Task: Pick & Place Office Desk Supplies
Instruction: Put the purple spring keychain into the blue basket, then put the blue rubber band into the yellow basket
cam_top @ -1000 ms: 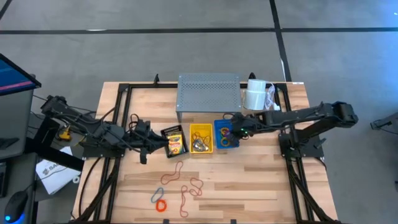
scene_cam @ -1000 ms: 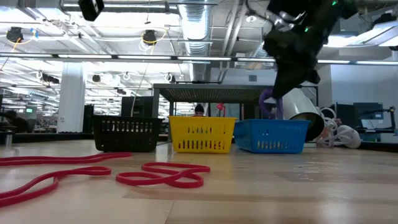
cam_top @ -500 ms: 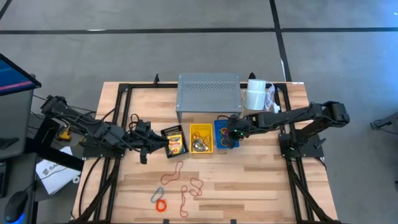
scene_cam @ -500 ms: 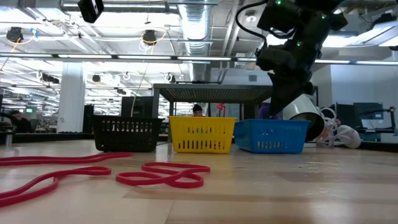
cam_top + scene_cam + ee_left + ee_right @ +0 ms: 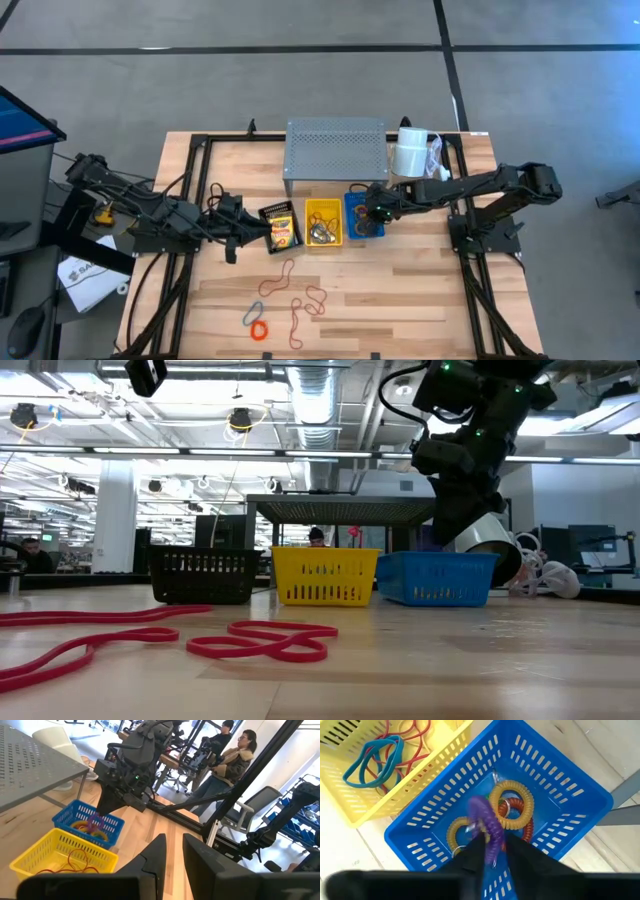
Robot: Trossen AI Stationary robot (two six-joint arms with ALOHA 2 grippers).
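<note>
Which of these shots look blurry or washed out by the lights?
Right wrist view: the purple coil above the blue basket is smeared by motion, and the right gripper is soft. Left wrist view: the left gripper is out of focus. Low view: ceiling lights glare brightly, and the red bands nearest the camera look soft. High view: evenly lit.

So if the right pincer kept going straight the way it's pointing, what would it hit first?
Probably the purple coil hanging at the right pincer, then the yellow coils on the blue basket floor; depth is unclear.
</note>
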